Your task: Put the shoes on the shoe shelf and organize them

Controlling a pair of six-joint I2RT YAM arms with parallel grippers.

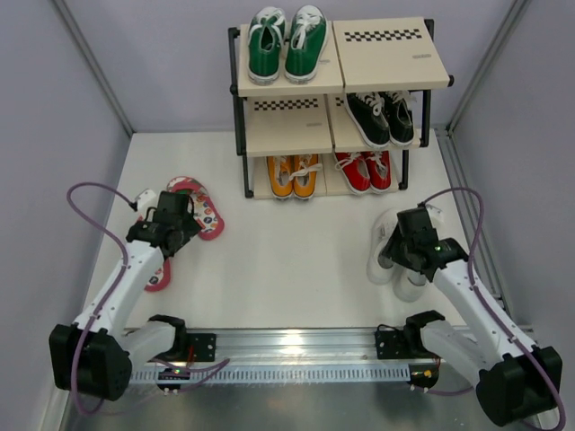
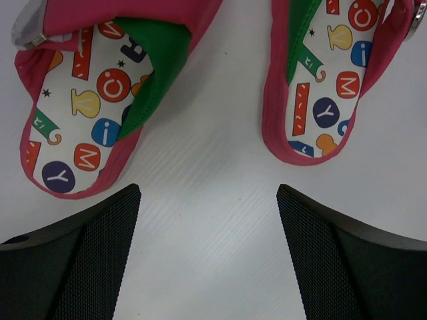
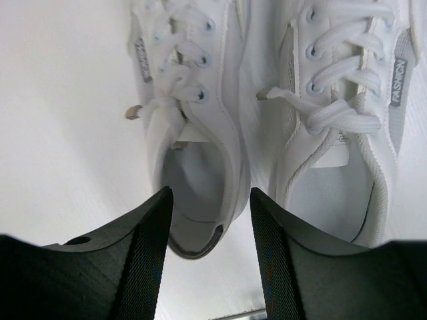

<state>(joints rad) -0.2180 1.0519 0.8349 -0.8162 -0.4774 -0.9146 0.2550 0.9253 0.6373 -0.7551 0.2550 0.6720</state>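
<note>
The pink flip-flops [image 1: 205,214] with dotted insoles lie on the table left of the shoe shelf [image 1: 386,54]. In the left wrist view both heels [image 2: 80,127] [image 2: 327,100] lie just ahead of my open, empty left gripper [image 2: 207,193], which points at the gap between them. It hovers over them in the top view [image 1: 178,214]. The white sneakers [image 1: 384,262] lie side by side at the right. My right gripper [image 3: 210,195] is open, its fingers either side of the left white sneaker's heel [image 3: 200,200]. The orange sneakers [image 1: 294,173] stand on the bottom tier's left half.
Green sneakers [image 1: 286,43] stand on the top tier's left half, black sneakers [image 1: 382,115] on the middle right, red sneakers [image 1: 364,169] on the bottom right. The top right and middle left [image 1: 286,126] boards are bare. Grey walls enclose the table.
</note>
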